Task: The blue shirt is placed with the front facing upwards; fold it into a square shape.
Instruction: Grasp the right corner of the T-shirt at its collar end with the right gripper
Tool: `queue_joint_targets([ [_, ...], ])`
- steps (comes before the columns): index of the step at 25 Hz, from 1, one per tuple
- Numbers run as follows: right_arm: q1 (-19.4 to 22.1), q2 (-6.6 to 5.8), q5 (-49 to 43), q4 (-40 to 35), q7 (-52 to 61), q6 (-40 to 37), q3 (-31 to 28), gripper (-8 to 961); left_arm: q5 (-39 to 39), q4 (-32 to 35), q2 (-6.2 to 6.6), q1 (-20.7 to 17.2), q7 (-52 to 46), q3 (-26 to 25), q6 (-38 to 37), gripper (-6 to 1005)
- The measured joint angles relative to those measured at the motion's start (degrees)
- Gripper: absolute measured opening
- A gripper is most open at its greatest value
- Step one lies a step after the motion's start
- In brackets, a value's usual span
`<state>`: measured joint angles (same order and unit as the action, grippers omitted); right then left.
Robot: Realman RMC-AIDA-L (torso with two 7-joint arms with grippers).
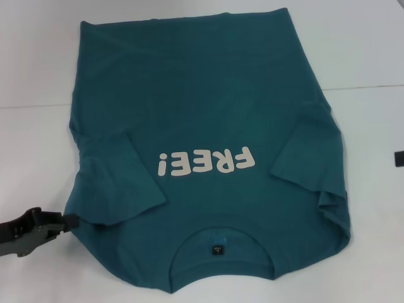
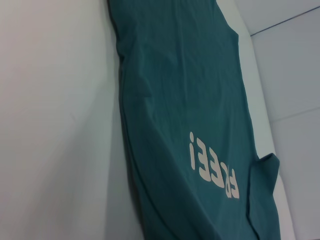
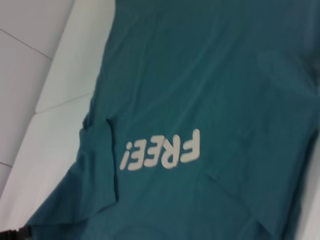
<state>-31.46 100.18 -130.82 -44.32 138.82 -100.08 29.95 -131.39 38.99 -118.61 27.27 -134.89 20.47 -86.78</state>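
Observation:
The blue shirt (image 1: 208, 126) lies front up on the white table, its white "FREE!" print (image 1: 206, 163) upside down to me and the collar with a black label (image 1: 216, 250) nearest me. Both sleeves lie folded in over the body, the left one (image 1: 117, 183) and the right one (image 1: 309, 158). My left gripper (image 1: 71, 221) is low at the near left, its tip touching the shirt's shoulder edge. Of my right gripper only a dark tip (image 1: 399, 158) shows at the right edge, apart from the cloth. The left wrist view shows the shirt (image 2: 180, 100); the right wrist view shows the shirt (image 3: 210, 90).
The white table (image 1: 38, 76) carries the shirt, with a seam line (image 1: 372, 87) running across on the far right. Bare table shows left, right and beyond the hem.

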Motion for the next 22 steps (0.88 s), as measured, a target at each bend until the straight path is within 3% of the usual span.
queue_joint_targets([
  [5, 0.0, -0.21, -2.4, 1.6, 1.6, -0.6, 0.5, 775, 0.0, -0.1, -0.03, 0.3, 0.0, 0.0, 0.6, 31],
  [11, -1.5, 1.84, -7.6, 7.4, 1.6, 1.1, 0.5, 776, 0.0, -0.4, -0.04, 0.4, 0.1, 0.0, 1.1, 31],
  [18, -1.7, 4.16, -9.6, 8.4, 2.4, 2.5, 0.6, 776, 0.0, -0.2, -0.06, 0.4, 0.1, 0.1, 1.4, 30],
  [22, -1.8, 4.42, -9.8, 9.1, 2.9, 3.4, 0.7, 775, 0.0, -0.3, -0.15, 0.3, 0.4, 0.0, 1.6, 30],
])
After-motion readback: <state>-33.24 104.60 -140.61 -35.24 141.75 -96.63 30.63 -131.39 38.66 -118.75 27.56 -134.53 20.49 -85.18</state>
